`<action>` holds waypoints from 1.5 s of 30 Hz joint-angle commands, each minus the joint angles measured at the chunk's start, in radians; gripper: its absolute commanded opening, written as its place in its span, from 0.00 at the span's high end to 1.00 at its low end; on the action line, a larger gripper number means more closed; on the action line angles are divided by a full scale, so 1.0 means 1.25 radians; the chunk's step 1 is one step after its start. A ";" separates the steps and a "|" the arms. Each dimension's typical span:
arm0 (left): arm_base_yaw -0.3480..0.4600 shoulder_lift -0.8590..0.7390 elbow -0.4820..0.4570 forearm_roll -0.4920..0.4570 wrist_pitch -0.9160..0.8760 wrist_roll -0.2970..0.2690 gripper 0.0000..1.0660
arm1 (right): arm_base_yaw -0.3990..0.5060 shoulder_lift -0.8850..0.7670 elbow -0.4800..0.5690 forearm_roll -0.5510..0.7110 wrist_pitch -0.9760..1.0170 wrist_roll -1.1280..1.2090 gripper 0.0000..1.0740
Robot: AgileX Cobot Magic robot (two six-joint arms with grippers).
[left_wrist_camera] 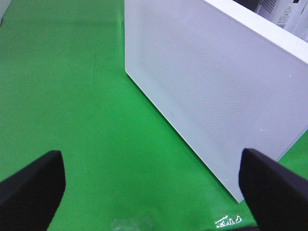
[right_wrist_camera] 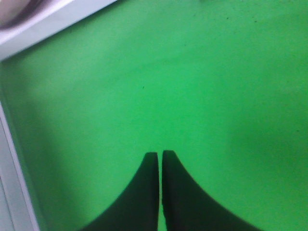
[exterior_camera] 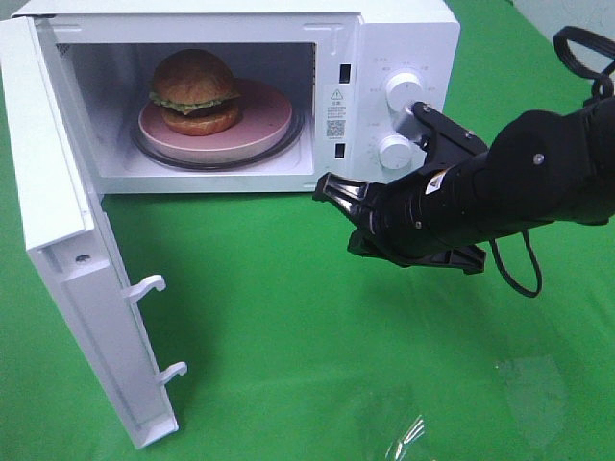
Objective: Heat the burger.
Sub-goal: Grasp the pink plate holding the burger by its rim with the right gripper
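1. Green table cover: spans the whole work surface.
2. White microwave oven: stands at the rear of the cover, cavity exposed.
3. Oven door: swung fully outward on the left side. Two white latch hooks project from its free edge. The left wrist view shows the door's perforated outer face.
4. Right arm: black, enters from the right and extends in front of the control panel.
5. Pink plate: rests on the glass turntable inside the cavity.
6. Burger: sits on the pink plate, toward its left side, inside the oven.
7. Control knobs: upper knob and lower knob, on the panel right of the cavity.
8. Right gripper: jaws clenched together, grasping nothing, above the cover just in front of the oven.
9. Left gripper: jaws spread wide, nothing between them, over the cover near the door's outer face.
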 commanded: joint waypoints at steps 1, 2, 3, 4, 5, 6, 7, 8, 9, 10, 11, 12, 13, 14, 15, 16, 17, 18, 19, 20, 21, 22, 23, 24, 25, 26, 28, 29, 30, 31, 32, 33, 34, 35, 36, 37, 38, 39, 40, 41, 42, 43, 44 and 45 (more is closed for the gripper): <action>0.002 -0.013 0.002 -0.004 -0.006 -0.003 0.16 | -0.001 -0.012 -0.054 -0.108 0.153 -0.080 0.97; 0.002 -0.013 0.002 -0.004 -0.006 -0.003 0.16 | -0.001 -0.012 -0.054 -0.108 0.153 -0.080 0.97; 0.002 -0.013 0.002 -0.004 -0.006 -0.003 0.16 | -0.001 -0.012 -0.079 -0.150 0.229 -0.109 0.96; 0.002 -0.013 0.002 -0.004 -0.006 -0.003 0.16 | -0.001 -0.012 -0.105 -0.194 0.298 -0.144 0.96; 0.002 -0.013 0.002 -0.004 -0.006 -0.003 0.16 | -0.001 -0.012 -0.105 -0.194 0.298 -0.144 0.96; 0.002 -0.013 0.002 -0.004 -0.006 -0.003 0.16 | -0.001 -0.012 -0.118 -0.210 0.326 -0.161 0.96; 0.002 -0.013 0.002 -0.004 -0.006 -0.003 0.16 | -0.001 -0.012 -0.118 -0.210 0.326 -0.161 0.96; 0.002 -0.013 0.002 -0.004 -0.006 -0.003 0.16 | -0.001 -0.012 -0.142 -0.246 0.389 -0.203 0.96; 0.002 -0.013 0.002 -0.004 -0.006 -0.003 0.16 | -0.001 -0.012 -0.142 -0.246 0.389 -0.203 0.96; 0.002 -0.013 0.002 -0.004 -0.006 -0.003 0.16 | -0.001 -0.012 -0.159 -0.277 0.430 -0.246 0.96; 0.002 -0.013 0.002 -0.004 -0.006 -0.003 0.16 | -0.001 -0.012 -0.159 -0.277 0.430 -0.246 0.96; 0.002 -0.013 0.002 -0.004 -0.006 -0.003 0.16 | -0.001 -0.012 -0.174 -0.308 0.468 -0.283 0.96; 0.002 -0.013 0.002 -0.004 -0.006 -0.003 0.16 | -0.001 -0.012 -0.182 -0.322 0.485 -0.302 0.96; 0.002 -0.013 0.002 -0.004 -0.006 -0.003 0.16 | -0.001 -0.012 -0.182 -0.322 0.485 -0.302 0.96; 0.002 -0.013 0.002 -0.004 -0.006 -0.003 0.16 | -0.001 -0.012 -0.194 -0.352 0.514 -0.349 0.96; 0.002 -0.013 0.002 -0.004 -0.006 -0.003 0.16 | -0.001 -0.012 -0.194 -0.352 0.514 -0.349 0.96; 0.002 -0.013 0.002 -0.004 -0.006 -0.003 0.16 | -0.001 -0.012 -0.204 -0.369 0.535 -0.412 0.95; 0.002 -0.013 0.002 -0.004 -0.006 -0.003 0.16 | -0.001 -0.012 -0.210 -0.386 0.546 -0.490 0.95; 0.002 -0.013 0.002 -0.004 -0.006 -0.003 0.16 | -0.001 -0.012 -0.210 -0.386 0.546 -0.490 0.95; 0.002 -0.013 0.002 -0.004 -0.006 -0.003 0.16 | -0.001 -0.012 -0.210 -0.389 0.547 -0.530 0.95; 0.002 -0.013 0.002 -0.004 -0.006 -0.003 0.16 | -0.001 -0.012 -0.210 -0.389 0.547 -0.530 0.95; 0.002 -0.013 0.002 -0.004 -0.006 -0.003 0.16 | -0.001 -0.012 -0.210 -0.390 0.547 -0.595 0.95; 0.002 -0.013 0.002 -0.004 -0.006 -0.003 0.16 | -0.001 -0.012 -0.210 -0.390 0.547 -0.595 0.95; 0.002 -0.013 0.002 -0.004 -0.006 -0.003 0.16 | -0.001 -0.012 -0.210 -0.401 0.546 -0.658 0.95; 0.002 -0.013 0.002 -0.004 -0.006 -0.003 0.16 | -0.001 -0.012 -0.210 -0.401 0.546 -0.658 0.95; 0.002 -0.013 0.002 -0.004 -0.006 -0.003 0.16 | -0.001 -0.012 -0.210 -0.411 0.539 -0.726 0.94; 0.002 -0.013 0.002 -0.004 -0.006 -0.003 0.16 | -0.001 -0.012 -0.210 -0.425 0.526 -0.790 0.93; 0.002 -0.013 0.002 -0.004 -0.006 -0.003 0.16 | -0.001 -0.012 -0.210 -0.440 0.515 -0.843 0.93; 0.002 -0.013 0.002 -0.004 -0.006 -0.003 0.16 | -0.001 -0.012 -0.210 -0.440 0.515 -0.843 0.93; 0.002 -0.013 0.002 -0.004 -0.006 -0.003 0.16 | -0.001 -0.012 -0.210 -0.447 0.506 -0.870 0.93; 0.002 -0.013 0.002 -0.004 -0.006 -0.003 0.16 | -0.001 -0.012 -0.210 -0.447 0.506 -0.870 0.93; 0.002 -0.013 0.002 -0.004 -0.006 -0.003 0.16 | -0.001 -0.012 -0.210 -0.454 0.482 -0.912 0.92; 0.002 -0.013 0.002 -0.004 -0.006 -0.003 0.16 | -0.001 -0.012 -0.210 -0.454 0.454 -0.966 0.91; 0.002 -0.013 0.002 -0.004 -0.006 -0.003 0.16 | -0.001 -0.012 -0.210 -0.454 0.454 -0.966 0.91; 0.002 -0.013 0.002 -0.004 -0.006 -0.003 0.16 | -0.001 -0.012 -0.210 -0.454 0.426 -1.018 0.90; 0.002 -0.013 0.002 -0.004 -0.006 -0.003 0.16 | -0.001 -0.012 -0.210 -0.454 0.426 -1.018 0.90; 0.002 -0.013 0.002 -0.004 -0.006 -0.003 0.16 | -0.001 -0.012 -0.210 -0.454 0.410 -1.058 0.90; 0.002 -0.013 0.002 -0.004 -0.006 -0.003 0.16 | -0.001 -0.012 -0.210 -0.454 0.410 -1.058 0.90; 0.002 -0.013 0.002 -0.004 -0.006 -0.003 0.16 | -0.001 -0.012 -0.210 -0.454 0.390 -1.116 0.89; 0.002 -0.013 0.002 -0.004 -0.006 -0.003 0.16 | -0.001 -0.012 -0.210 -0.454 0.375 -1.166 0.88; 0.002 -0.013 0.002 -0.004 -0.006 -0.003 0.16 | -0.001 -0.012 -0.210 -0.454 0.375 -1.166 0.88; 0.002 -0.013 0.002 -0.004 -0.006 -0.003 0.16 | -0.001 -0.012 -0.210 -0.454 0.365 -1.209 0.86; 0.002 -0.013 0.002 -0.004 -0.006 -0.003 0.16 | -0.001 -0.012 -0.210 -0.454 0.365 -1.209 0.86; 0.002 -0.013 0.002 -0.004 -0.006 -0.003 0.16 | -0.001 -0.012 -0.210 -0.454 0.345 -1.228 0.84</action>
